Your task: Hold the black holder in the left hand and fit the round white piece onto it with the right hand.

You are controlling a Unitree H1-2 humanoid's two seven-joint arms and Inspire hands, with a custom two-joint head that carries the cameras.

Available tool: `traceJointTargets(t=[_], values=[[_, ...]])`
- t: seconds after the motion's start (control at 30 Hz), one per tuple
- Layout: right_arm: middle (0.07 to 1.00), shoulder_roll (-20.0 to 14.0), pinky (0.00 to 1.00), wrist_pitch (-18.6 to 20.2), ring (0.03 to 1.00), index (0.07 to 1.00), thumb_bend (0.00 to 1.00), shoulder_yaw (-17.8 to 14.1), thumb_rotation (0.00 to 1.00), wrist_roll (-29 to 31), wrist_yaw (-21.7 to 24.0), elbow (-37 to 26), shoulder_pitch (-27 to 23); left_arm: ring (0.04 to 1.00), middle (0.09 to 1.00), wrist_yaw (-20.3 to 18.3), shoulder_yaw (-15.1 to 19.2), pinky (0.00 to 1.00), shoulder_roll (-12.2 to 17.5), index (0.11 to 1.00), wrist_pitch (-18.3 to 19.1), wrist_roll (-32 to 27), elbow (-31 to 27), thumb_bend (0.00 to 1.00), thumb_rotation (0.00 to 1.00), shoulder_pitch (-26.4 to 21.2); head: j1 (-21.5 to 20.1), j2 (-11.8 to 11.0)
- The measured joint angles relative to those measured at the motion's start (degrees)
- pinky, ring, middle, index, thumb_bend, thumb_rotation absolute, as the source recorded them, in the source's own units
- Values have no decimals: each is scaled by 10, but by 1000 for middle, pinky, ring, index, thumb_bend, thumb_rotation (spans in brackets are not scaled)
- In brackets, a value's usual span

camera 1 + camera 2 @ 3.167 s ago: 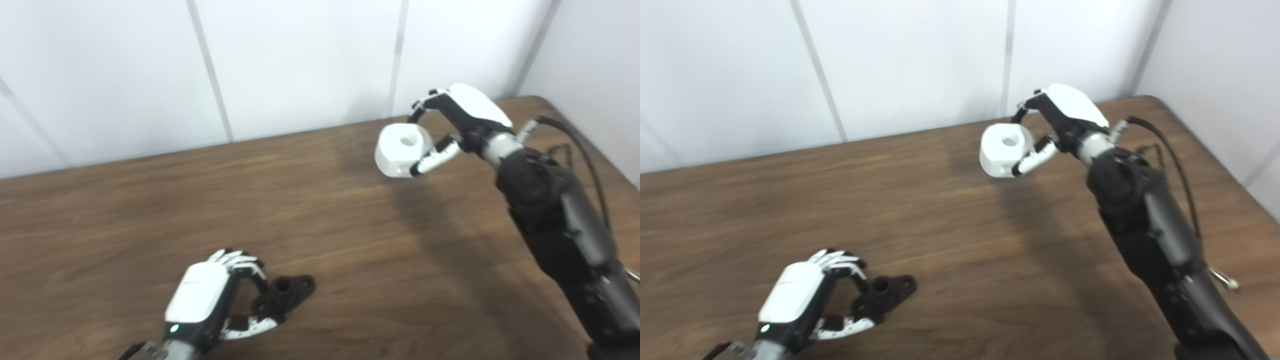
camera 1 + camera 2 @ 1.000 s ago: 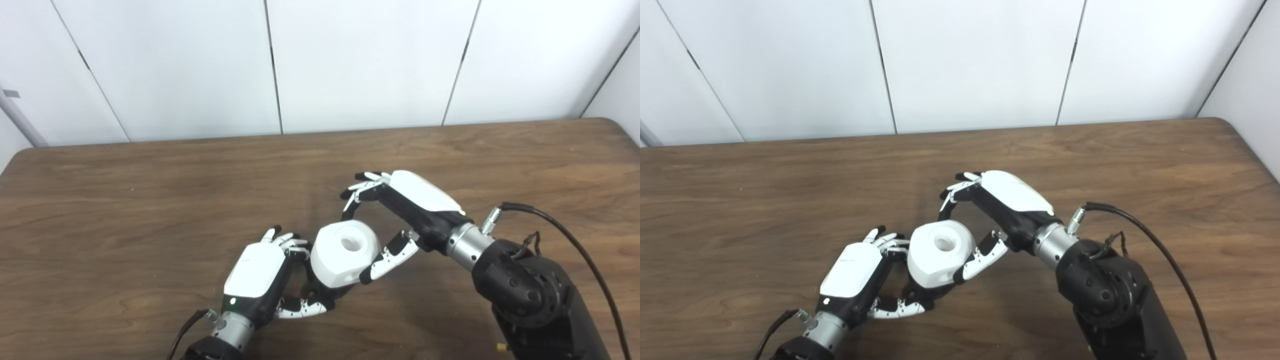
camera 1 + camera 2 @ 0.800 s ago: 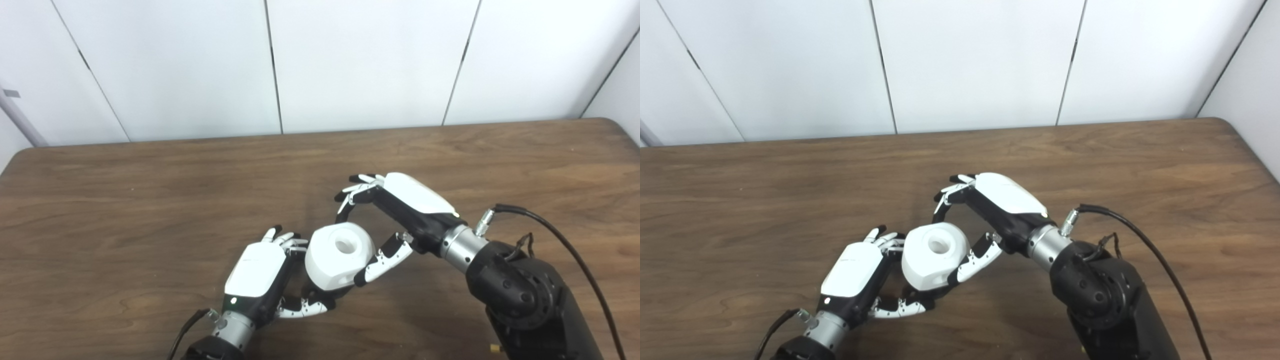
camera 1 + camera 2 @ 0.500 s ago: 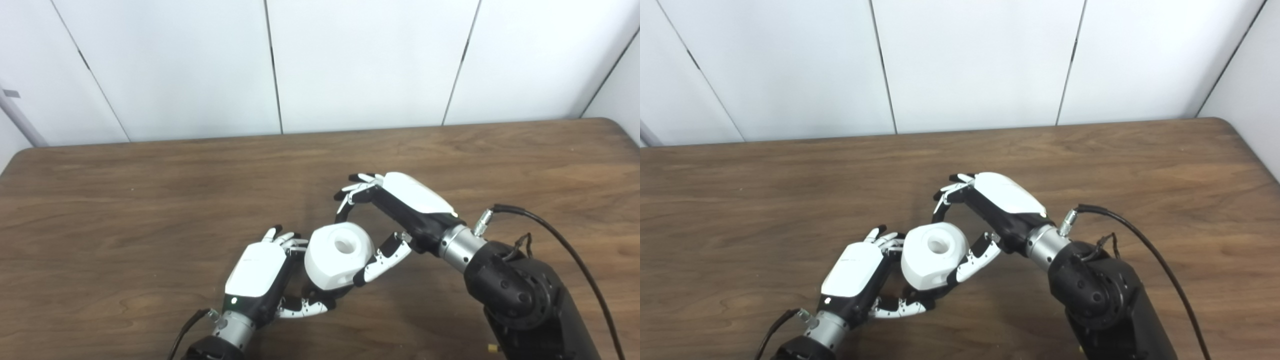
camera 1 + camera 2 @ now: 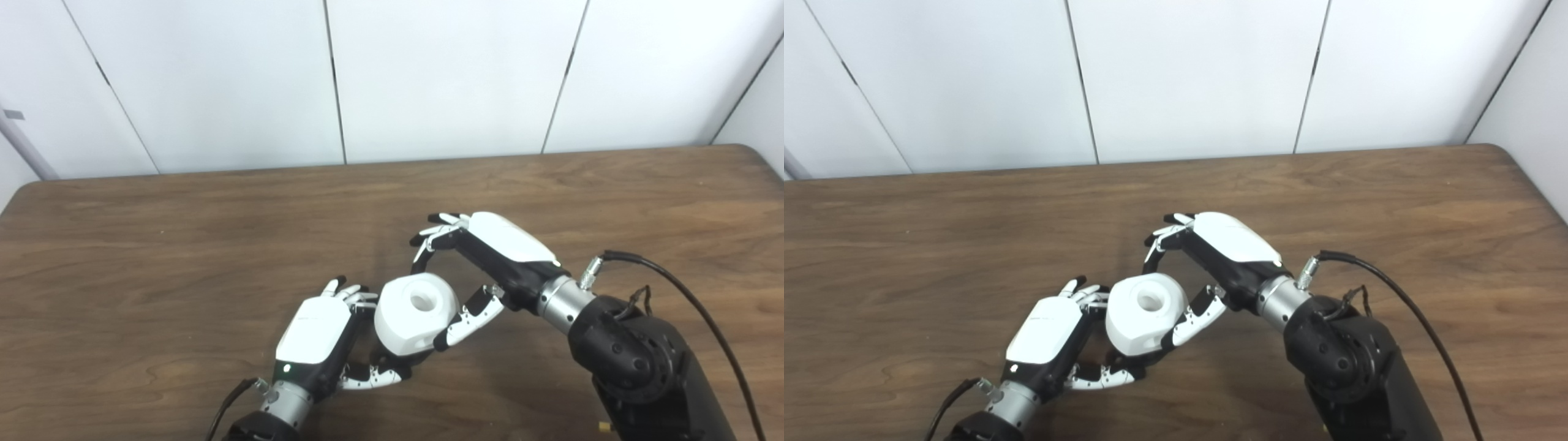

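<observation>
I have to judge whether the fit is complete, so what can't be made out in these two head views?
- Black holder: both views, almost all hidden under the round white piece; whether it is seated cannot be told.
- Left hand: its fingers' hold on the holder is hidden behind the piece.
- Right hand: thumb touches the piece; contact of the other fingers behind it is unclear.

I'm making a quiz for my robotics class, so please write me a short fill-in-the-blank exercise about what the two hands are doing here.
1. The round white piece is held by the ____ hand.
2. The left hand is closed on a holder whose colour is ____.
3. The white piece has a round ____ in its top face.
4. Both hands work over a ____ wooden table.

Missing words: right; black; hole; brown
</observation>
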Motion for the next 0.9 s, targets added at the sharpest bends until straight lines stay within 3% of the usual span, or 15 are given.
traceJointTargets(t=[0.9], values=[[814,0,1000,-7,959,481,526,14,141,2,-21,12,19,877,777,-1,0,993,0,487,3,0,-1,520,47,0,0,3]])
